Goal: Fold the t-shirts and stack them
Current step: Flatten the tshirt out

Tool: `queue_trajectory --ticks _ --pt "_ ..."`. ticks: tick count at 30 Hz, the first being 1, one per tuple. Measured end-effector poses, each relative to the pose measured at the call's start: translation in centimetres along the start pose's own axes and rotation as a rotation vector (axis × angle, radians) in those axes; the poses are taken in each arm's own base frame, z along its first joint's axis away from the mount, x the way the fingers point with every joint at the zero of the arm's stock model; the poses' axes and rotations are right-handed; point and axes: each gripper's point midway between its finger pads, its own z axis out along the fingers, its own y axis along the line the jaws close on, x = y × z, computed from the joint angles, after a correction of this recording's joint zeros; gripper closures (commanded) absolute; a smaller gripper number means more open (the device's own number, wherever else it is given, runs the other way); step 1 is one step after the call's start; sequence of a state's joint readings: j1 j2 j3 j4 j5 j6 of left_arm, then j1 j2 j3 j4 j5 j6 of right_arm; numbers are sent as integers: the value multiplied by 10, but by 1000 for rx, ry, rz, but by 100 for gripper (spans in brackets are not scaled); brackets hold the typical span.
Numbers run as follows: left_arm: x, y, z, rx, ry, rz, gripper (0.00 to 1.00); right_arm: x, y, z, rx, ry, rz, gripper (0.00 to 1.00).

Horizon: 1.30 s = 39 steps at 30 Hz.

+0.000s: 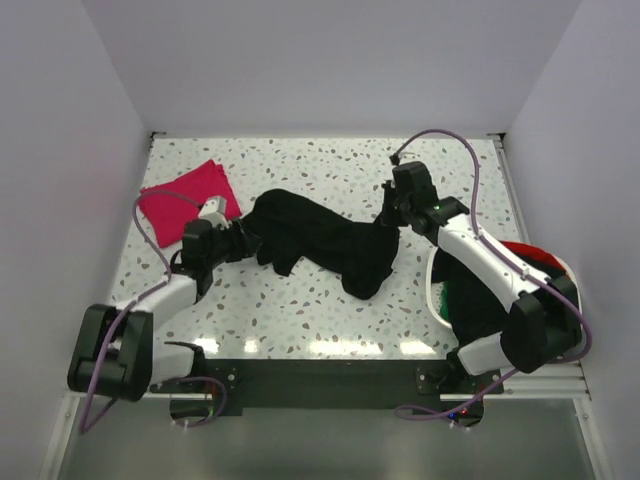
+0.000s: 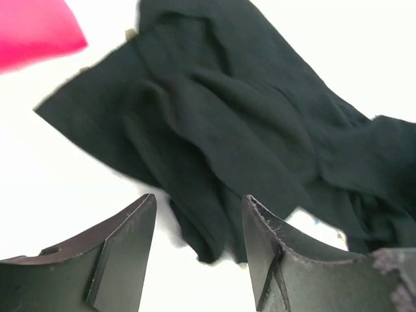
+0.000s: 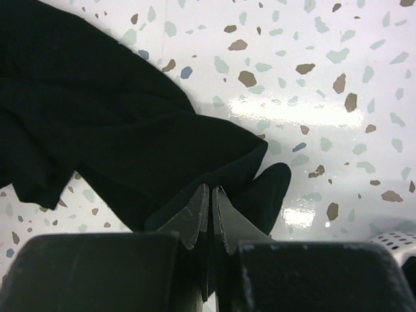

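A large black t-shirt lies crumpled across the middle of the table. A magenta-pink shirt folded to a small rectangle lies at the back left; its corner shows in the left wrist view. My left gripper is open at the black shirt's left end, its jaws still above the cloth. My right gripper is shut on the black shirt's right edge, pinching the cloth between its fingertips.
A white basket at the right holds more shirts, red and green cloth showing. Its perforated rim shows in the right wrist view. Walls close in the left, back and right of the speckled table.
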State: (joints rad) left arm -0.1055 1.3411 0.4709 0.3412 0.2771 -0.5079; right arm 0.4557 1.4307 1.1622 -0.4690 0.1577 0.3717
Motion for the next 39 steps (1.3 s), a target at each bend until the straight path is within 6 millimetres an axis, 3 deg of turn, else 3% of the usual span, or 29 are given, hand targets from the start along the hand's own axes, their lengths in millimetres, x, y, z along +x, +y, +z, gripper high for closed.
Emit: queue_trajectory --ticks 6,8,11,19,28,36,39 --pt "20 -52 -31 99 -76 72 45 5 6 4 -41 6 -2 100" --pt "20 -58 -33 108 -89 70 46 7 8 5 -51 9 -2 100" --pt "26 -58 -28 87 -81 75 47 11 9 6 -63 16 -2 100" --pt "69 -66 2 43 68 127 47 14 11 9 -77 19 -2 100" --pt "68 -70 12 44 45 115 47 16 11 9 -78 22 -5 100" --pt "81 -68 31 30 80 97 47 17 13 9 -94 28 -7 100" --pt "81 -70 35 32 78 92 51 18 13 9 -94 30 -7 100"
